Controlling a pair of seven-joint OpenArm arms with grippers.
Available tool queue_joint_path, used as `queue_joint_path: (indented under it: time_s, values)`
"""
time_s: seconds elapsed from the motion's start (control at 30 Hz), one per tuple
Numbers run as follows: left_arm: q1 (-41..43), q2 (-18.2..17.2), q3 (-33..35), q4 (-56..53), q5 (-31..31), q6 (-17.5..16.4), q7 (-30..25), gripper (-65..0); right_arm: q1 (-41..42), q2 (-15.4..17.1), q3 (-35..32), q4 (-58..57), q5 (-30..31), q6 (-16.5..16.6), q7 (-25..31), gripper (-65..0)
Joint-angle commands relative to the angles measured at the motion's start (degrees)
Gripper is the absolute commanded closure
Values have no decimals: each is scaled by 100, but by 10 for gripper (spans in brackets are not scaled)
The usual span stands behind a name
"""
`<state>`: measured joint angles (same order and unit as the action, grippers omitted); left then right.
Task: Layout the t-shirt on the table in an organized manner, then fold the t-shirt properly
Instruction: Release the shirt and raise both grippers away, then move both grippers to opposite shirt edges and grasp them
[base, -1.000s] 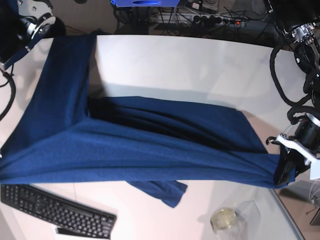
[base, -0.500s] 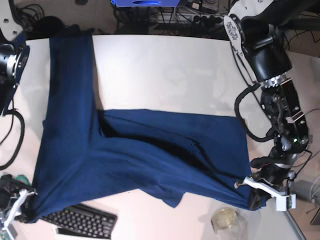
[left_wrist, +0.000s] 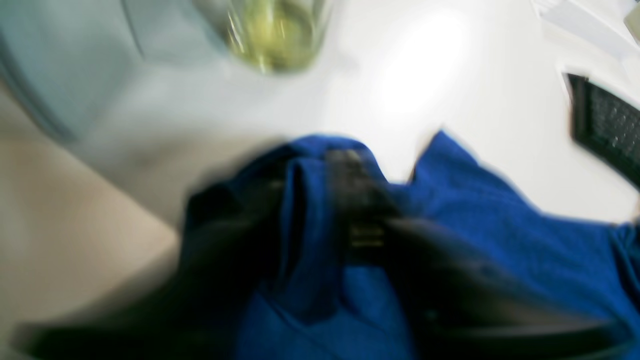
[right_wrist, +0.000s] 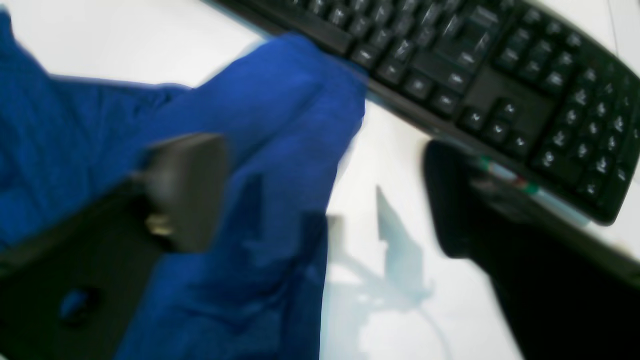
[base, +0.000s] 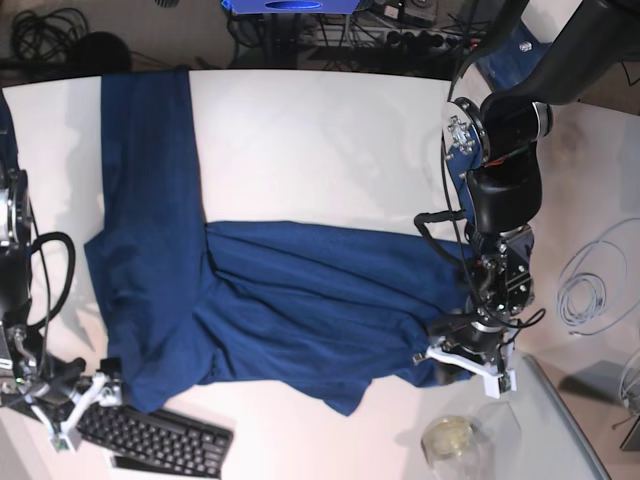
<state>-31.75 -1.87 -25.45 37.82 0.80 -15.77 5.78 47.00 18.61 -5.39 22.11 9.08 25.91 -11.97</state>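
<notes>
Dark navy knit t-shirt (base: 300, 300) spread on white counter (base: 320, 140). Right tool (right_wrist: 320, 195) released, jaws wide beside black keyboard (right_wrist: 500, 95). Left tool (left_wrist: 320, 220) amid cloth; state untellable, blurred.

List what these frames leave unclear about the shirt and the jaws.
- Left wrist view: motion blur; whether the left gripper grips the shirt is unclear.
- Base view: keyboard partly covered by shirt and right gripper.

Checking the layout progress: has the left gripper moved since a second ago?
Yes. The left gripper shifted inward from the table edge and nearer the glass jar.
</notes>
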Motion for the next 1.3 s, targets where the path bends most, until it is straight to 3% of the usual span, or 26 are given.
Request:
queue_joint_path:
  time_s: [0.0, 0.07, 0.1, 0.23, 0.37, 0.47, 0.57, 0.67, 0.83, 0.97, 1.17, 1.2, 1.27]
  values:
    - [-214, -20, 9, 169, -84, -45, -328, -388, 130, 121, 95, 352, 116, -11, 129, -621]
    - [-162, -46, -35, 301, -111, -45, -372, -594, -256, 271, 332, 941, 116, -2, -214, -602]
    - [-118, -108, -53, 451, -119, -45, -363, -650, -459, 332, 429, 1389, 116, -2, -513, -594]
    - [278, -319, -61, 1233, -128, -45, -354, -650, -1865, 552, 1044, 3587, 98, -2, -1885, -593]
    - [1289, -433, -61, 2490, -278, -54, -37, -650, -3650, 508, 1545, 5776, 90, -20, -2676, -593]
    - [2379, -574, -61, 3281, -1007, -54, 103, -650, -4634, 253, 1677, 6646, 81, -29, -2948, -594]
    - [3408, -749, -61, 3844, -1939, -54, 94, -650, -5197, 25, 1827, 6787, 81, -29, -3036, -594]
    - [4252, -987, -61, 4248, -2475, -54, 86, -650, -5557, -98, 1844, 6787, 81, -29, -3054, -593]
    - [5157, -1145, -70, 4679, -2528, -54, 77, -650, -6015, -292, 1818, 6725, 81, -37, -3054, -593]
    - [5421, -1163, -70, 4732, -2546, -54, 68, -650, -6305, -529, 1800, 6594, 81, -11, -3054, -593]
    - [5438, -1136, -70, 4723, -2546, -54, 68, -650, -6516, -626, 1027, 6479, 81, -11, -3054, -587]
    - [5438, -1136, -70, 4723, -2546, -54, 68, -650, -6507, -626, 930, 6383, 81, -11, -3036, -566]
    - [5438, -1136, -70, 4723, -2546, -54, 68, -650, -6463, -626, 816, 6172, 81, -11, -3010, -459]
